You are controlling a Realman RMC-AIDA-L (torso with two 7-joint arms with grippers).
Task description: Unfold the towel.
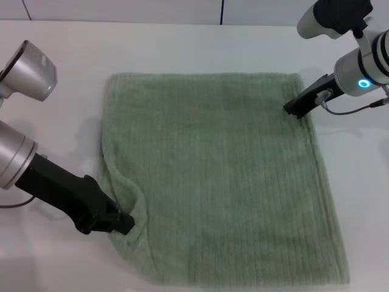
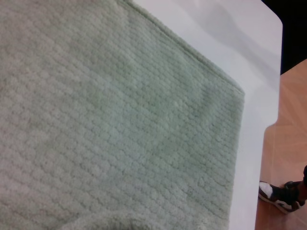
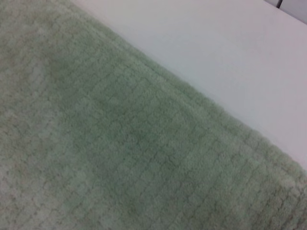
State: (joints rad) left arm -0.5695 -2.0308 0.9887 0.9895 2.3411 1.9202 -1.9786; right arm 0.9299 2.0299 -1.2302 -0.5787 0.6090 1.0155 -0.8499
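Lying spread, towel [image 1: 219, 176] bears no writing.

"That towel [image 1: 219, 176] is a soft sage green, isn't it, with fine ribbed lines running along it?"

"Yes, and close up the weave looks like small squares. The table [image 1: 61, 55] is plain white."

"Both grippers are black: the left gripper [image 1: 118, 220] and the right gripper [image 1: 295, 108]. A blue ring [image 1: 363, 83] glows on the right arm."
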